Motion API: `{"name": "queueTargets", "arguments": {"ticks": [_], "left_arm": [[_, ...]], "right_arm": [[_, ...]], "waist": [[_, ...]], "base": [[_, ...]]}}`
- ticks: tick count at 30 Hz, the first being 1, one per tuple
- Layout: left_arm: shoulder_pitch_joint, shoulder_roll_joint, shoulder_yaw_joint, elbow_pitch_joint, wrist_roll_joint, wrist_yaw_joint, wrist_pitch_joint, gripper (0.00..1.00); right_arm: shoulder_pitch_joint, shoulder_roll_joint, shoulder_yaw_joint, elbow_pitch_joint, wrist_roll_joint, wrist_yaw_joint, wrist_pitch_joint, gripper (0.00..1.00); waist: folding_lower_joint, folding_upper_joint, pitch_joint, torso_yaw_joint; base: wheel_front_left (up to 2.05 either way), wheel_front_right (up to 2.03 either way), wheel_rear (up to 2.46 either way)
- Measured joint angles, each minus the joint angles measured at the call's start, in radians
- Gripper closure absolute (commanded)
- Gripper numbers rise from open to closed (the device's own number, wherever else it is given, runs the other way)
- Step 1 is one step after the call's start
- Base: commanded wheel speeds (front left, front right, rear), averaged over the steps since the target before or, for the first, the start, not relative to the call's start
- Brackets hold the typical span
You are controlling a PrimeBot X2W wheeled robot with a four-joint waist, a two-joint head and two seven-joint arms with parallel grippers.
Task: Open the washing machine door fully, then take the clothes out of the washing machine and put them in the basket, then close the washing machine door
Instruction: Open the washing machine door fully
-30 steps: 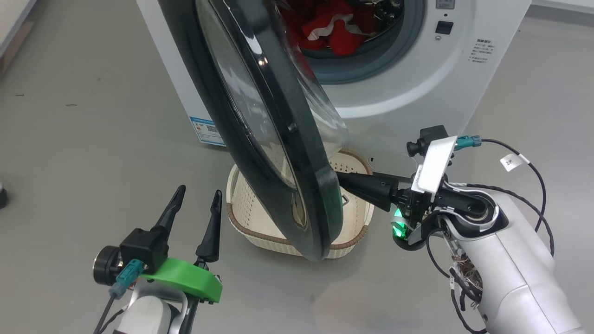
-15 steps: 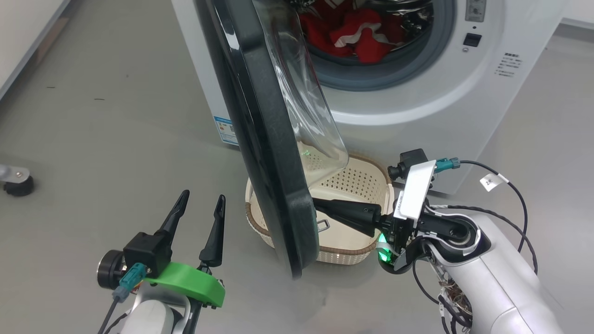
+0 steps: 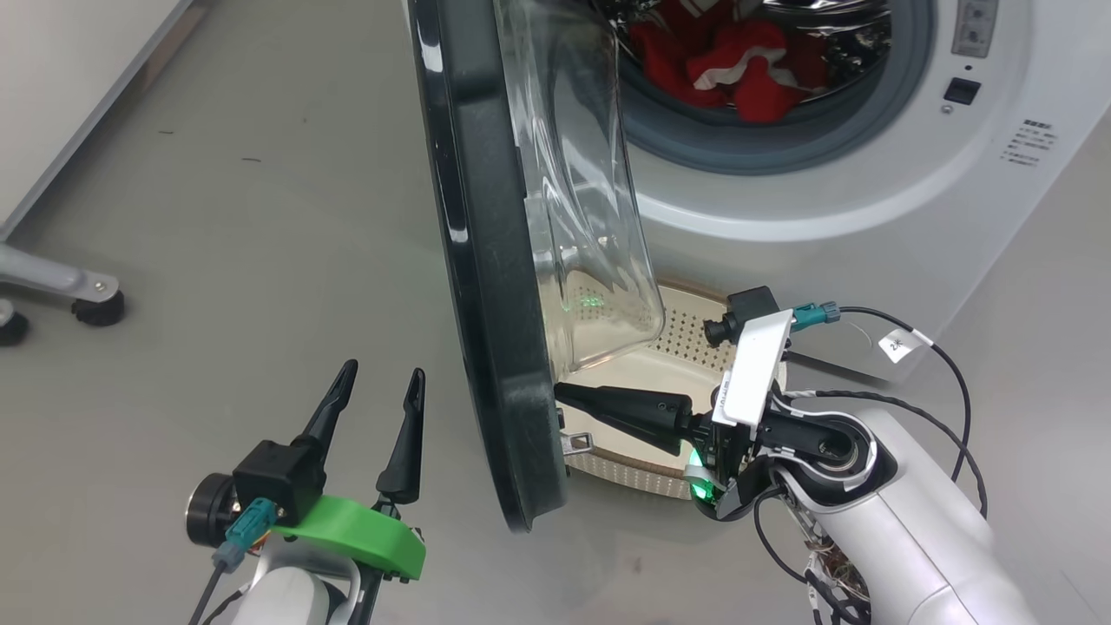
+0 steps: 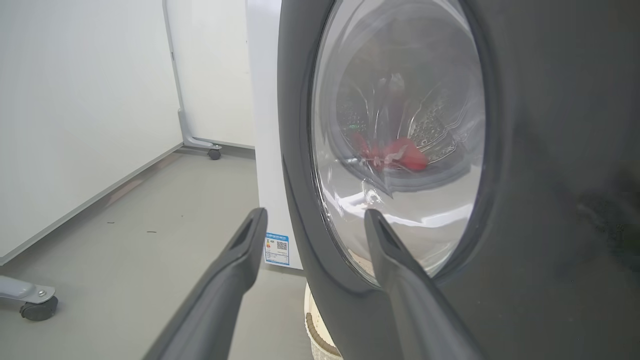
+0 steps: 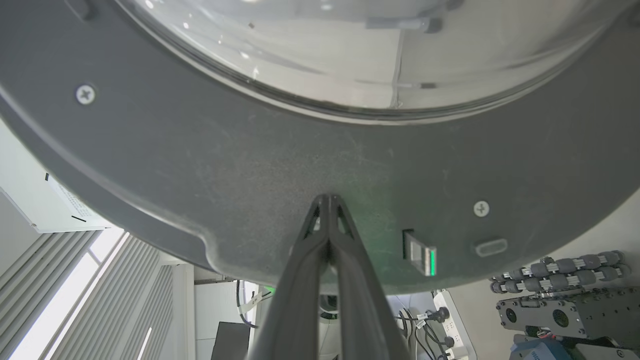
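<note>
While the right gripper (image 3: pixel 561 392) — closed — touches the washing machine door (image 3: pixel 486 260), the left gripper (image 3: pixel 382 371) gapes above grey floor (image 3: pixel 260 217).

The left gripper (image 4: pixel 314 214) had its 2 long dark jaws spread wide, close before the very large round door of glossy black rim and clear glass bowl (image 4: pixel 525 150). Bright red fabric clothes (image 4: pixel 395 155) showed through the glass. Behind the door stood the big white washing machine (image 4: pixel 262 110), with a small blue label (image 4: pixel 276 248) low on its side.

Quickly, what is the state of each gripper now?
Left gripper: open, holding nothing.
Right gripper: shut, holding nothing, tips against the washing machine door.
</note>
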Motion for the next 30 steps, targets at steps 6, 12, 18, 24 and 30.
{"name": "queueTargets", "arguments": {"ticks": [6, 12, 18, 24, 30], "left_arm": [[0.001, 0.000, 0.006, -0.006, 0.000, 0.006, 0.000, 0.00], [0.005, 0.000, 0.011, -0.010, 0.000, 0.009, 0.000, 0.00], [0.007, 0.000, 0.014, -0.015, -0.001, 0.014, 0.000, 0.00], [0.012, 0.001, 0.021, -0.019, -0.001, 0.018, 0.000, 0.00], [0.014, 0.000, 0.022, -0.020, -0.001, 0.018, 0.000, 0.00]], "right_arm": [[0.000, 0.000, 0.027, -0.003, 0.013, 0.000, -0.015, 1.00], [0.000, 0.000, 0.039, -0.003, 0.024, 0.000, -0.030, 1.00], [0.001, 0.002, 0.024, -0.007, 0.030, 0.000, -0.069, 1.00], [0.032, 0.003, -0.027, -0.030, 0.041, 0.000, -0.119, 1.00], [0.076, 0.005, -0.121, -0.068, 0.039, 0.000, -0.201, 1.00]], "waist": [[0.0000, 0.0000, 0.006, 0.025], [0.0000, 0.0000, 0.008, 0.030], [0.0000, 0.0000, 0.008, 0.029], [0.0000, 0.0000, 0.009, 0.017], [0.0000, 0.0000, 0.009, 0.004]], "base": [[0.00, 0.00, 0.00], [0.00, 0.00, 0.00], [0.00, 0.00, 0.00], [0.00, 0.00, 0.00], [0.00, 0.00, 0.00]]}}
